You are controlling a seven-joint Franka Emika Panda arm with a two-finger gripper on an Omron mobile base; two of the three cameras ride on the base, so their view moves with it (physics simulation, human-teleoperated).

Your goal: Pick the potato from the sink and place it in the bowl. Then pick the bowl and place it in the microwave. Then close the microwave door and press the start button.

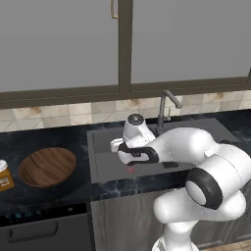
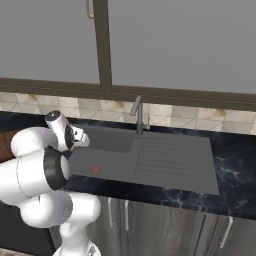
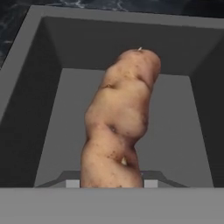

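Observation:
A long, knobbly tan potato [image 3: 120,127] stands close to the hand camera, over the dark grey sink [image 3: 43,109] basin. My gripper [image 3: 111,183] is shut on its lower end. From the base views the hand [image 1: 122,148] hangs over the left part of the sink [image 1: 105,142] and hides the potato. The brown wooden bowl [image 1: 47,166] sits on the black counter left of the sink, apart from the hand. The microwave and its door are out of view.
A grey faucet [image 1: 164,105] rises behind the sink, right of the hand. A tiny flat red thing [image 1: 131,170] lies on the sink floor. A white-lidded jar [image 1: 5,175] stands at the counter's left edge. The draining board [image 2: 170,157] lies right of the basin.

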